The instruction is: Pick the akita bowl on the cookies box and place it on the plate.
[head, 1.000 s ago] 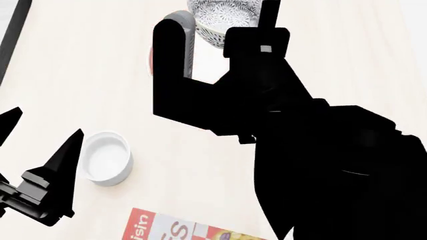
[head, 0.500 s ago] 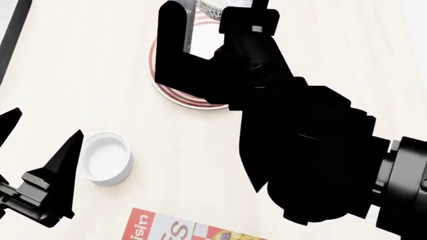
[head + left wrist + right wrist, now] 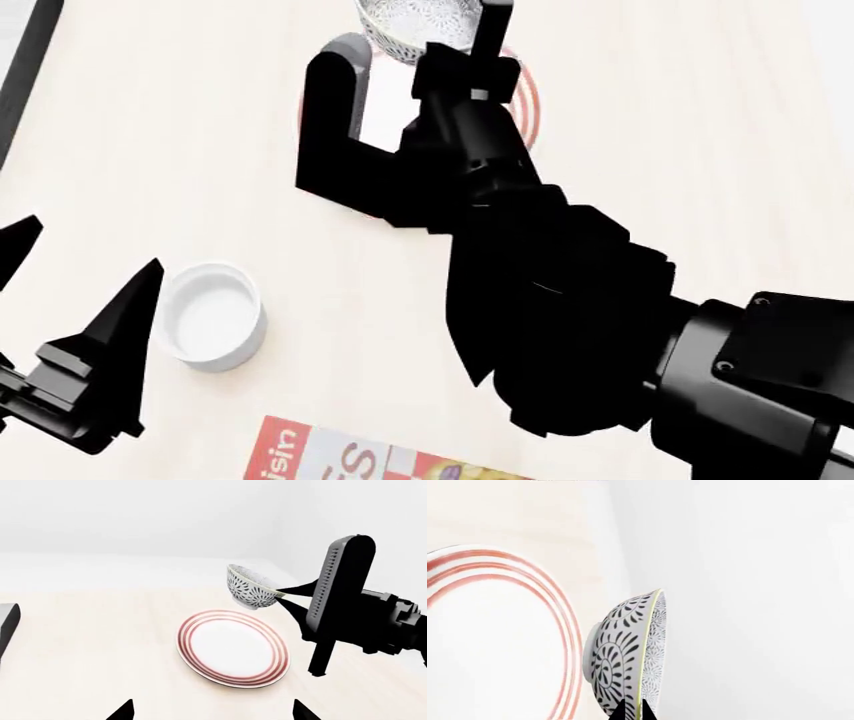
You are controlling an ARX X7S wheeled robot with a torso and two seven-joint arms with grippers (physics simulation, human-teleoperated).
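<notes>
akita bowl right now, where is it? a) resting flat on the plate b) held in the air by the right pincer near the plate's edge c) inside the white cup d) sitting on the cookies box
b: the left wrist view shows the akita bowl tilted and clear of the plate, its rim pinched by the right pincer.

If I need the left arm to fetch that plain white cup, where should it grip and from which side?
Grip the white cup across its rim wall, coming straight down from above. It stands upright with its mouth open upward, its low wall looks thin enough to pinch, and bare table surrounds it. The left gripper sits open beside it already. One finger inside and one outside would probably hold best.
</notes>
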